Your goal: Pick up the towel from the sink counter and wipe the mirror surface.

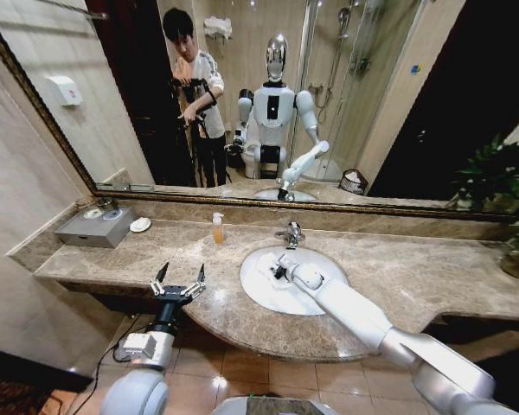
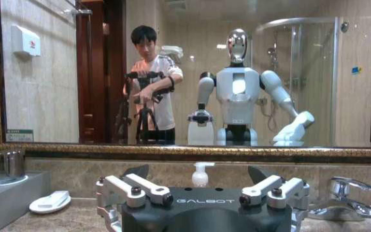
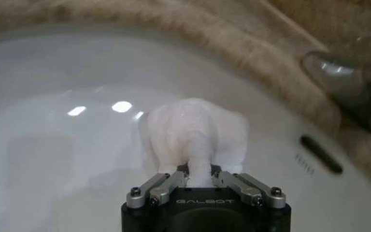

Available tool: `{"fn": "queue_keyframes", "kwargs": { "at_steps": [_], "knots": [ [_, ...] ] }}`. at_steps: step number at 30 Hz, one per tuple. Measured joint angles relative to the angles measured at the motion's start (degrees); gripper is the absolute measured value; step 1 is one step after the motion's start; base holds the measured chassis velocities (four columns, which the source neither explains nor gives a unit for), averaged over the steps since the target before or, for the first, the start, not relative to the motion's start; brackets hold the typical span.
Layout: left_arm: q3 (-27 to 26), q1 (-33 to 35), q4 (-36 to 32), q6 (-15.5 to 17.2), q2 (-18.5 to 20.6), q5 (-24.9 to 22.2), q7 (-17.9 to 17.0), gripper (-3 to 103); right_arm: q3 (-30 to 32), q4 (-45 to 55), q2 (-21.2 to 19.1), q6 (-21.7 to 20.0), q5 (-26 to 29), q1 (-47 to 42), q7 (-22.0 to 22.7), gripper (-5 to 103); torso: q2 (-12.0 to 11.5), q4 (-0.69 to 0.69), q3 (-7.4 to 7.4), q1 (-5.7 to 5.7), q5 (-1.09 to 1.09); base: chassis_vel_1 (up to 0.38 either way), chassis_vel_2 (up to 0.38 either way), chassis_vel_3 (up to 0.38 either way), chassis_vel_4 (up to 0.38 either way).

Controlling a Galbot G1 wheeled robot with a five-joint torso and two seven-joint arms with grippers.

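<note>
The white towel (image 3: 197, 131) hangs bunched between the fingers of my right gripper (image 3: 198, 175), which is shut on it just above the white basin (image 3: 56, 145). In the head view the right gripper (image 1: 281, 271) reaches into the basin (image 1: 259, 294) of the marble sink counter (image 1: 415, 272), with the towel (image 1: 270, 263) at its tip, below the chrome tap (image 1: 291, 233). My left gripper (image 1: 178, 280) hovers open over the counter's front edge, left of the basin. The big bronze-framed mirror (image 1: 138, 104) fills the wall behind the counter; it faces the left gripper (image 2: 198, 170) as the mirror (image 2: 63, 72).
A soap bottle (image 1: 217, 228) stands behind the basin's left side. A grey tissue box (image 1: 95, 226) and a white round dish (image 1: 140, 225) sit at the counter's far left. A plant (image 1: 502, 186) stands at the far right. The tap (image 2: 347, 195) rises right of the left gripper.
</note>
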Motion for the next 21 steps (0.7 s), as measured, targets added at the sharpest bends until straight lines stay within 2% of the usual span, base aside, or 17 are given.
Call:
{"fn": "queue_keyframes", "kwargs": {
  "at_steps": [6,9,13,21],
  "knots": [
    [0.0,0.0,0.0,0.0,0.0,0.0,0.0,100,0.4,9.9,-7.0,-1.7,0.5,-6.2,-2.2,13,0.0,-0.01,0.00,-0.01,0.01,0.000,0.000,0.000,0.000],
    [0.0,0.0,0.0,0.0,0.0,0.0,0.0,100,2.1,9.9,-8.2,-1.4,-0.2,-7.7,-2.8,13,0.0,-0.02,-0.01,-0.02,0.00,0.000,0.000,0.000,0.000],
    [0.0,0.0,0.0,0.0,0.0,0.0,0.0,100,5.2,6.0,-7.8,-0.6,-0.4,-7.0,-2.0,13,0.0,0.01,0.00,-0.01,0.02,0.000,0.000,0.000,0.000],
    [0.0,0.0,0.0,0.0,0.0,0.0,0.0,100,6.4,1.7,-9.0,0.9,-3.4,-5.3,-3.6,13,0.0,0.01,0.00,0.00,0.00,0.000,0.000,0.000,0.000]
  ]
}}
